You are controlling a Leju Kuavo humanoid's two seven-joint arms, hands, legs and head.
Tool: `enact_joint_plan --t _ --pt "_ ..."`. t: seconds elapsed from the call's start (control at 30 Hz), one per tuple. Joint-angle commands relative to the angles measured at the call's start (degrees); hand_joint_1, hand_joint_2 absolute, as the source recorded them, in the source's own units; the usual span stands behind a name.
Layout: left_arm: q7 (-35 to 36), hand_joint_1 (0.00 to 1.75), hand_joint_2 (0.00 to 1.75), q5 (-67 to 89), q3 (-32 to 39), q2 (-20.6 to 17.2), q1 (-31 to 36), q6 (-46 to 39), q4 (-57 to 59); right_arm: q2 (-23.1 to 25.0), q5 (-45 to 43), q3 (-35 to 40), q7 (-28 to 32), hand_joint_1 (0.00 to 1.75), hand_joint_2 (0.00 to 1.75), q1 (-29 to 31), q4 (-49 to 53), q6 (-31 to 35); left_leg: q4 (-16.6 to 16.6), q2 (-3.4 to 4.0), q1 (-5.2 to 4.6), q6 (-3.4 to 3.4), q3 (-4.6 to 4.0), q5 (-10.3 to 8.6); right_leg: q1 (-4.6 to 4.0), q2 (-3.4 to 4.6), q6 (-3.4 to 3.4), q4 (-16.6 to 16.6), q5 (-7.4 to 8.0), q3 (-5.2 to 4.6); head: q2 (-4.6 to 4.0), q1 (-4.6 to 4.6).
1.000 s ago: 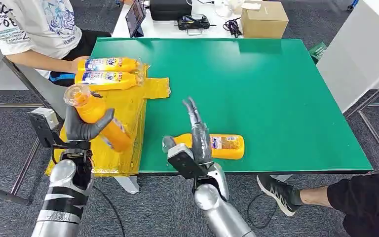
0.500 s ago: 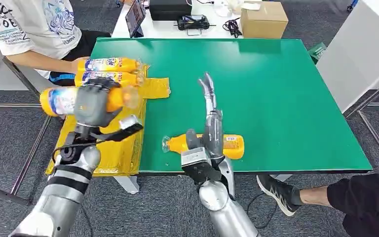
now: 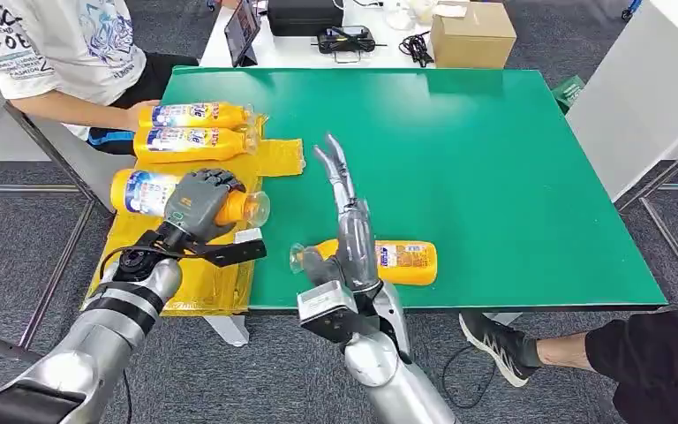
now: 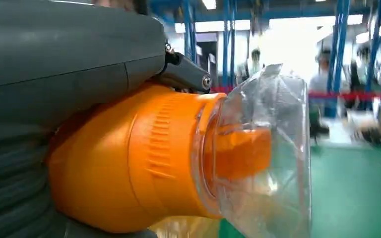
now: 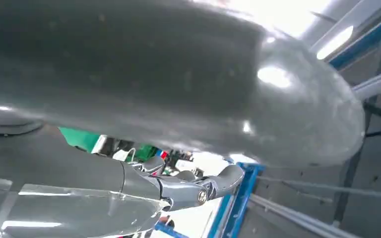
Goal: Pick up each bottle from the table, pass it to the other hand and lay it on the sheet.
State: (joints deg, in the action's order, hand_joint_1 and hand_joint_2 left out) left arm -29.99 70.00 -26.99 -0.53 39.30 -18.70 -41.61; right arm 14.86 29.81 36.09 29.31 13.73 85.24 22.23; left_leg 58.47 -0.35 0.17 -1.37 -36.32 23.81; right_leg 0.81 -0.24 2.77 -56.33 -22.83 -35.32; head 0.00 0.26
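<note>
Bottle [image 3: 146,193] in left hand [image 3: 196,205] (seemingly above sheet [image 3: 229,281])

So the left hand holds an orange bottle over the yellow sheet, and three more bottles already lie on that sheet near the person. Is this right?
Not quite: in the head view two bottles lie on the yellow sheet near the person, not three. The left hand does hold an orange bottle over the sheet. Another bottle lies on the green table, behind the right hand.
</note>
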Motion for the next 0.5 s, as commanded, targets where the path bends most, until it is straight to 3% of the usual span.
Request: enact_joint_plan --t 0.03,0.37,0.5 --pt "-1.5 1.75 1.75 -3.8 -4.0 -2.1 5.3 5.5 8.8 -2.7 0.0 2.8 -0.8 0.0 0.0 2.5 -3.9 -1.0 0.0 0.09 0.05 0.06 0.31 0.09 -0.06 0.07 -0.1 0.0 -0.06 0.29 0.0 0.0" --pt "-3.0 1.75 1.75 -8.2 -4.3 -3.1 5.9 10.6 10.5 -2.4 0.0 3.3 -0.9 0.0 0.0 2.7 -6.0 -2.3 0.0 0.11 0.04 0.04 0.22 0.08 -0.05 0.1 -0.07 0.0 -0.04 0.21 0.0 0.0" --pt "-1.4 1.75 1.75 -6.1 -8.1 -4.1 7.5 11.3 12.3 -2.6 -0.2 3.4 -1.0 0.0 0.0 2.8 -6.4 -3.3 0.0 0.07 0.05 0.06 0.31 0.12 -0.06 0.06 -0.1 0.0 -0.09 0.3 0.0 0.0"
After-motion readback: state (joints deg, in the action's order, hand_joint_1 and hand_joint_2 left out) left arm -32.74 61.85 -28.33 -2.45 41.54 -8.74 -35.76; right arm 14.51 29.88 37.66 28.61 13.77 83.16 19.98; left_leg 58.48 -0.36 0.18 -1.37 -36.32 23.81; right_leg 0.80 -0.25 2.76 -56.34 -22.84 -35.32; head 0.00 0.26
